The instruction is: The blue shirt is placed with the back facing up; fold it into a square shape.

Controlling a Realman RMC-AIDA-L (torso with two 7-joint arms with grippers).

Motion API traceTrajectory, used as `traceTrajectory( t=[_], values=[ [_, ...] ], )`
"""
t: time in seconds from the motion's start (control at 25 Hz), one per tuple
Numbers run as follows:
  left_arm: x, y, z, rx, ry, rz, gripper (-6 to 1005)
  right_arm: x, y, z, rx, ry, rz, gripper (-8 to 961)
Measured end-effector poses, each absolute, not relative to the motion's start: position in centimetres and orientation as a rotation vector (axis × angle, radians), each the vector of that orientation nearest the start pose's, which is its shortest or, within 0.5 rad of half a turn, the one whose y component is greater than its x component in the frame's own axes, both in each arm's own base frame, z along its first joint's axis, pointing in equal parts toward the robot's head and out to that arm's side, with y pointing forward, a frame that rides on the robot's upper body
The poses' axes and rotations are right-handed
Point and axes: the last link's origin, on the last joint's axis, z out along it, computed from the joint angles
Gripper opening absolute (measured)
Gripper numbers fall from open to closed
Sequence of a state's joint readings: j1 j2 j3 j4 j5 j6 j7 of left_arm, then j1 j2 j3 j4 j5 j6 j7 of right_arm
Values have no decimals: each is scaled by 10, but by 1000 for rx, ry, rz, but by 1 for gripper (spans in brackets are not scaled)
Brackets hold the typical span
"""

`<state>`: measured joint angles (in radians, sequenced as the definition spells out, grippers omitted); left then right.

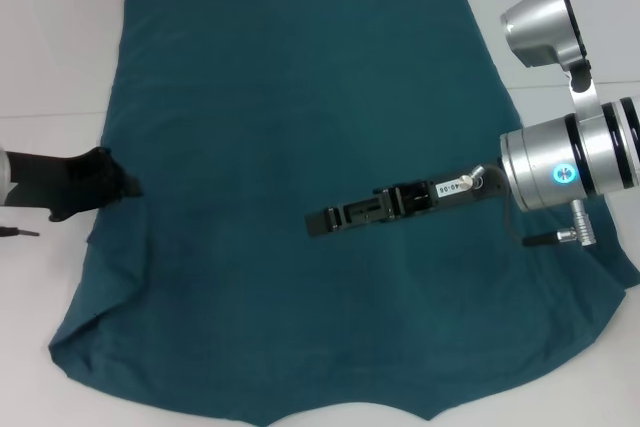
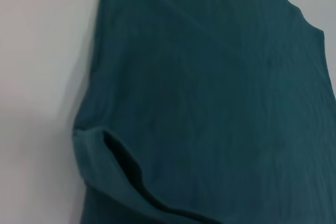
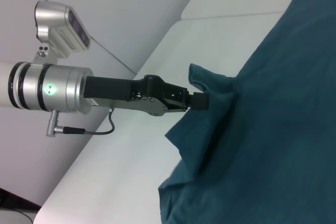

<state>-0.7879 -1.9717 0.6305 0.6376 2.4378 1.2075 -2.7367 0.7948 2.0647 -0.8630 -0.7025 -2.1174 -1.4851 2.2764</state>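
One blue shirt (image 1: 300, 147) on white table (image 1: 50, 47); left tool (image 1: 125, 187) clenched on edge, right tool (image 1: 318, 222) unclear if open.

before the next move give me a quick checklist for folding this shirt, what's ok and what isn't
1. Left gripper has the shirt: ok, its fingers are closed on a raised bunch of cloth at the left edge.
2. Plain side up: ok, no lettering shows in the head view.
3. Cloth lying flat: not ok, the left edge is bunched and lifted where it is pinched, with a fold below it.
4. Right gripper holding cloth: no, it sits over the middle of the shirt.
5. Shirt on the table: ok, the head view shows it lying on the white top.
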Motion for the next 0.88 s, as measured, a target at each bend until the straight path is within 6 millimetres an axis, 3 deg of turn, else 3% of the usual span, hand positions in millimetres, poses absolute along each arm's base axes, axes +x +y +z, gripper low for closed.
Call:
traceTrajectory(
  t=[0.56, 0.88],
  values=[
    [-236, 438, 7, 2577, 2419, 375, 1, 183, 387, -12, -2687, 1468, 506, 893],
    [-230, 439, 2, 2592, 2393, 373, 38, 185, 385, -12, -2687, 1476, 500, 892]
  ],
)
